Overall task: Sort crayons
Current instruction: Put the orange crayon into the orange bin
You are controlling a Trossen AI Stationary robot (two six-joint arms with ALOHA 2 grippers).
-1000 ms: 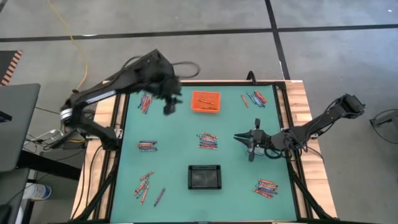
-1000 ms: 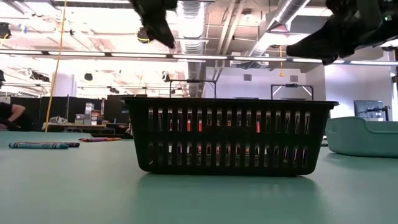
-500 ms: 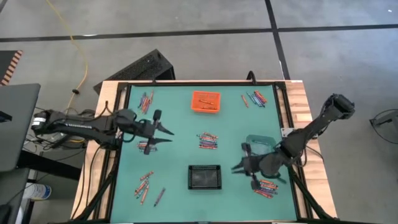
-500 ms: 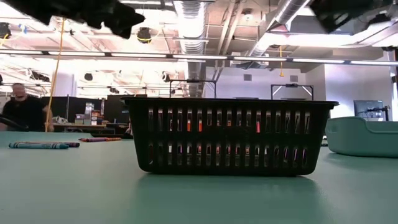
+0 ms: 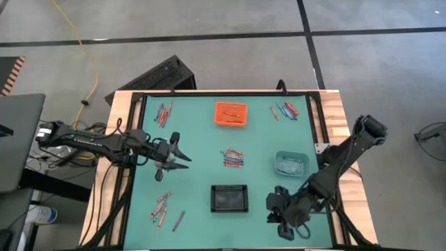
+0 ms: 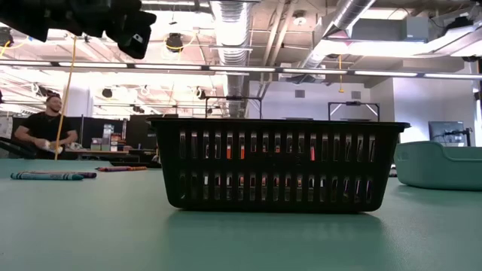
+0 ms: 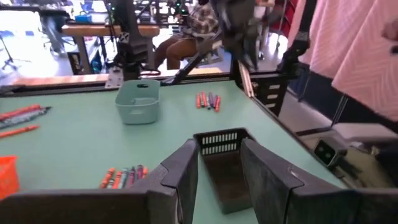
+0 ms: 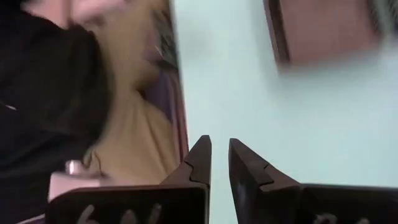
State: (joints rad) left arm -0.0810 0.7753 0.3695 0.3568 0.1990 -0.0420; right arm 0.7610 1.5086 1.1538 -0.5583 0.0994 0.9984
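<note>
The crayons lie on the green table in several small piles: far left point(image 5: 164, 111), far right point(image 5: 286, 109), centre point(image 5: 233, 158), near left point(image 5: 163, 208), and one by the near right corner point(image 7: 208, 99). My left gripper point(image 5: 185, 159) hangs level over the table's left middle, open, with nothing between its fingers point(image 7: 219, 180); a further pile point(image 5: 164, 166) lies partly under it. My right gripper point(image 5: 282, 222) slants down over the near right corner. Its fingers point(image 8: 217, 155) stand a narrow gap apart with nothing between them.
An orange bin point(image 5: 231, 113) holding a few crayons stands at the far middle. A black slatted bin point(image 5: 229, 199) stands near the front, and a teal bin point(image 5: 291, 164) at the right middle. A person sits beyond the table point(image 6: 45, 128).
My left arm has swung from above the far left pile down toward the table's left middle, and its gripper has tipped to level. My right gripper has gone from the right middle toward the near edge, has turned about and now slants down, uncovering the teal bin.
</note>
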